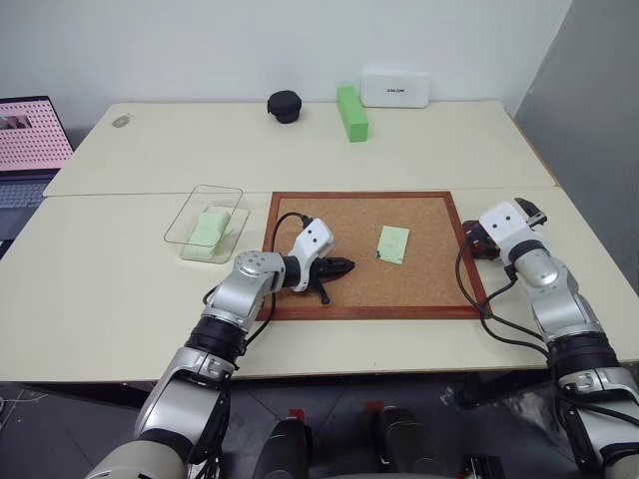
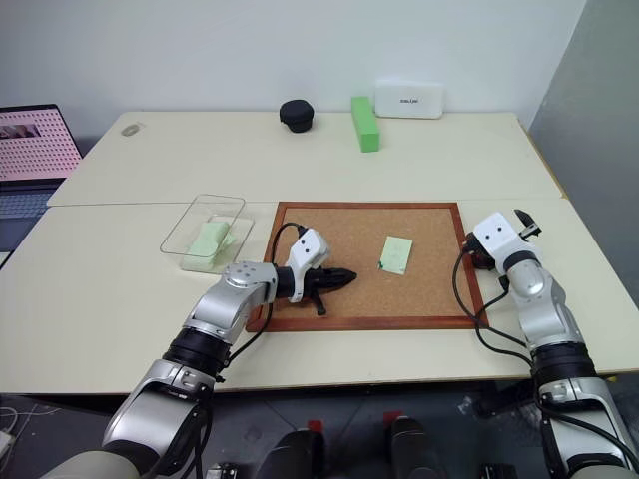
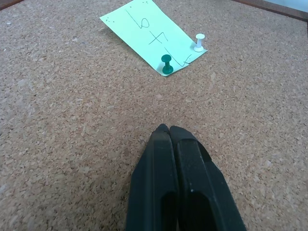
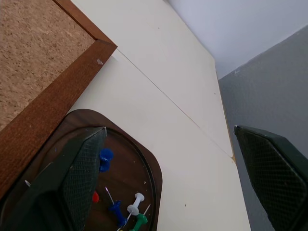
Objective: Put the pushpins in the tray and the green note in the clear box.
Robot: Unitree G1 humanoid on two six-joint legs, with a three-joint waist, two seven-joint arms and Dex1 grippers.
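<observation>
With left gripper [image 3: 168, 129] pinched together on the cork board [image 1: 419, 289] short of the green note [image 3: 153, 36], spread its fingers first, grab the green pushpin [image 3: 166, 65] head, lift straight; right gripper [image 4: 168, 159] wide apart over tray [image 4: 151, 166].

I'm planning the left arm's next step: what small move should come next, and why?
Probably ease the shut left gripper forward to the green pin and open its fingers. That pin and a white pin hold the green note on the cork board.
</observation>
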